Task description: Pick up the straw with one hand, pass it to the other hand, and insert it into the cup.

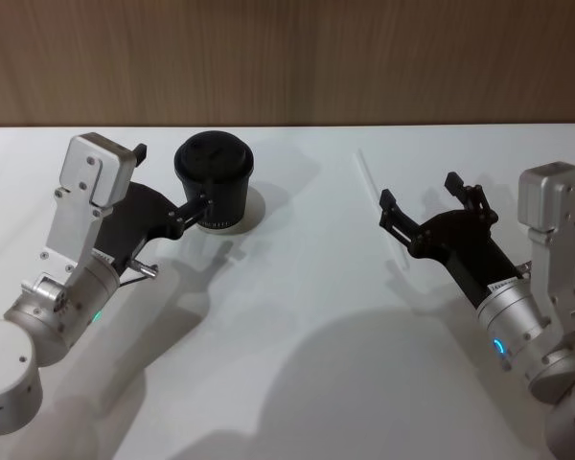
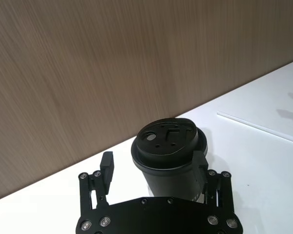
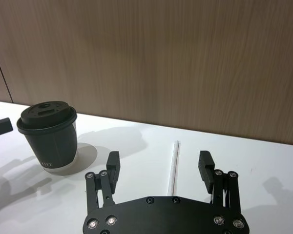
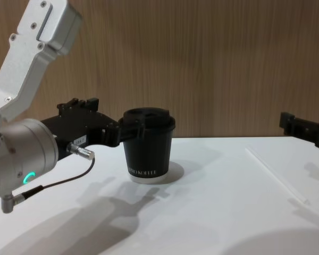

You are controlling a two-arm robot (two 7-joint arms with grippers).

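Near the robot's left side, what's working?
— The left gripper, reaching forward over the white tabletop. Its fingers are spread apart with the cup partly between them. One finger looks to be against the cup's side, though I can't be sure it touches, and the other stands clear.
And the cup itself?
— Upright on the tabletop, black lid on, white lettering low on its wall.
Over on the right?
— The right gripper hangs above the tabletop, fingers wide apart. The straw lies flat on the tabletop, pointing away from the robot and well apart from the cup. In the right wrist view it lines up with the gap between the fingers.
Farthest back?
— A wood-grain wall along the tabletop's far edge.
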